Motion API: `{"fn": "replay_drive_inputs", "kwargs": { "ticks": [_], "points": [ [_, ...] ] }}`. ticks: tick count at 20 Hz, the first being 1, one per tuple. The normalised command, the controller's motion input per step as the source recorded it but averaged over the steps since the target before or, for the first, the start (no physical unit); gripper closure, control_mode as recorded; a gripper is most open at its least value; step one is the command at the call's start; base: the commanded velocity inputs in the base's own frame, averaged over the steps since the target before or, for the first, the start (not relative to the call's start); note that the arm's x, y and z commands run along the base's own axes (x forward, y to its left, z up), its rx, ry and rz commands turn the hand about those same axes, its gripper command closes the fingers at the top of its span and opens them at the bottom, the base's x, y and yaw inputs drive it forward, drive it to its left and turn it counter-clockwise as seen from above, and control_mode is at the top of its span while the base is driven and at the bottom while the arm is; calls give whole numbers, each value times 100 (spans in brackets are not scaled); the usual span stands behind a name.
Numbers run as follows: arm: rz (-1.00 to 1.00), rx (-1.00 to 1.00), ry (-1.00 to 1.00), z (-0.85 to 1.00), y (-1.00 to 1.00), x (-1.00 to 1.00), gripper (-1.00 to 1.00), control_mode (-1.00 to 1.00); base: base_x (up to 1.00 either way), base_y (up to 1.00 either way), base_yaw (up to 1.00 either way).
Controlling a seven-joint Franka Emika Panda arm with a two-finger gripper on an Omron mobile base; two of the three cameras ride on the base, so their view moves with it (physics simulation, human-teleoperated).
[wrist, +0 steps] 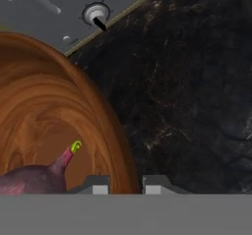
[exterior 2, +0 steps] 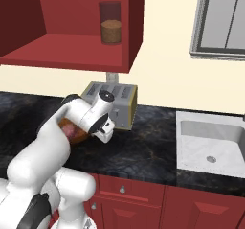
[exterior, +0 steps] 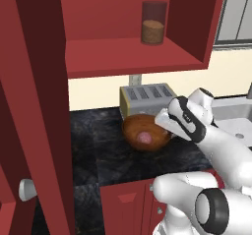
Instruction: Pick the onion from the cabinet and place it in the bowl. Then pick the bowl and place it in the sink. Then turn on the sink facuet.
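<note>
- The onion [exterior: 144, 137] is lying inside the bowl [exterior: 133, 130], low against its inner wall, so the first step looks done.
- The bowl is held tilted just above the dark counter [exterior: 98, 150] in front of the toaster [exterior: 146, 97], well apart from the sink [exterior 2: 213, 142].
- The gripper [wrist: 126, 186] is hanging right at the bowl's rim; in the hand view one fingertip [wrist: 97, 187] is sitting inside the wall and the other outside.
- The fingers are standing slightly apart with the rim between them, pinching it.
- That straddle suggests the arm already has a rim grasp for carrying the bowl toward the sink.
- The jar [exterior: 153, 23] is standing on the cabinet [exterior: 133, 52] shelf above.
</note>
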Motion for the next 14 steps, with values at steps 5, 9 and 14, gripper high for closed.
{"fn": "replay_drive_inputs", "kwargs": {
  "ticks": [5, 9, 14],
  "points": [
    [-7, 0, 12, 92, -52, -64, 100, -100, 0, 0, 0],
    [-19, 0, 0, 65, -48, -66, 100, -100, 0, 0, 0],
    [-18, 0, -6, 62, -30, -65, 100, -100, 0, 0, 0]
  ]
}}
